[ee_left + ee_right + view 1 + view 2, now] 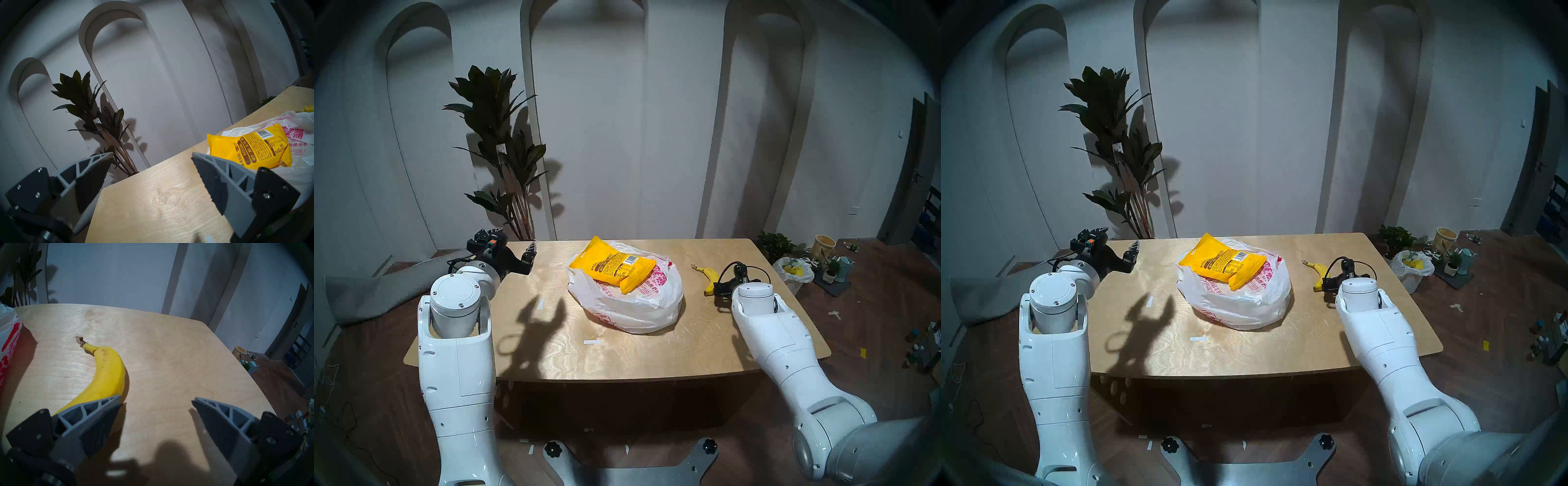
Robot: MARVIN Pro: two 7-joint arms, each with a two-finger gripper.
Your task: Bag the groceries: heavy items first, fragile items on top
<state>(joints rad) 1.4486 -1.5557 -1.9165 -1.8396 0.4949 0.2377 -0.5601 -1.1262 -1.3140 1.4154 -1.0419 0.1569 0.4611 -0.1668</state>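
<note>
Two grippers stand wide and empty, and the risks differ by side. On the left, the left gripper [153,157] hovers level above the table [619,346] edge, well apart from the bag [639,305]. The bag lies slumped at the table's middle with no clear mouth showing. The pouch [616,268] rests on top of it, one corner pointing at the back wall; whether any part of it is inside the bag cannot be told. If nothing holds the film open, the pouch could slide off the slick plastic instead of going in, and thin film may snag or bunch under a finger.

Further right, the banana [103,375] lies on bare wood, well clear of the bag, its stem toward the far edge. The right gripper [157,400] tilts down over it, but not squarely: the banana's near end passes under the left finger [95,414], and the gap between the jaws stands over empty table to the banana's right. Closing from here would likely miss, or pinch the fruit with a fingertip and roll or bruise it. Bagging the banana before the pouch would also put it under the heavier item.
</note>
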